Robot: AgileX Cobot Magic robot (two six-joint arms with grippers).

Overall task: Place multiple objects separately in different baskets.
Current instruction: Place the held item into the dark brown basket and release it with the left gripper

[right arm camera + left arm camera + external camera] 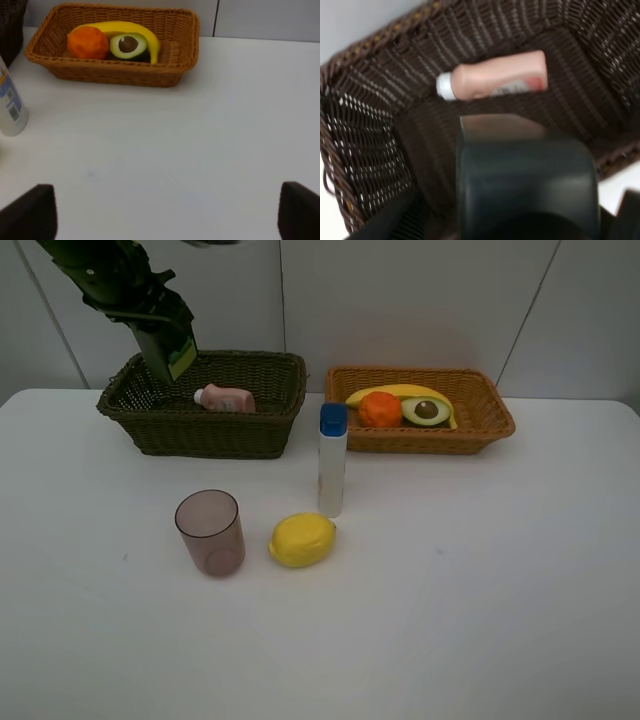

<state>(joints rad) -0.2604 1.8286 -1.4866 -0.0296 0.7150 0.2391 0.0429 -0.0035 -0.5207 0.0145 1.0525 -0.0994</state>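
Your left gripper is clasping one pump bottle over one of two baskets; your right gripper is gaping open.

I count two baskets: one dark basket and one tan basket. Bottles come to three: one pink bottle lying in the dark basket, one white bottle standing on the table, and one green bottle up in the air over the dark basket. There is one tumbler. Fruit comes to four pieces: one banana, one orange, one halved avocado and one lemon. By place, I see three things in the tan basket, all fruit; one in the dark basket; and three on the table, the white bottle, the tumbler and the lemon.
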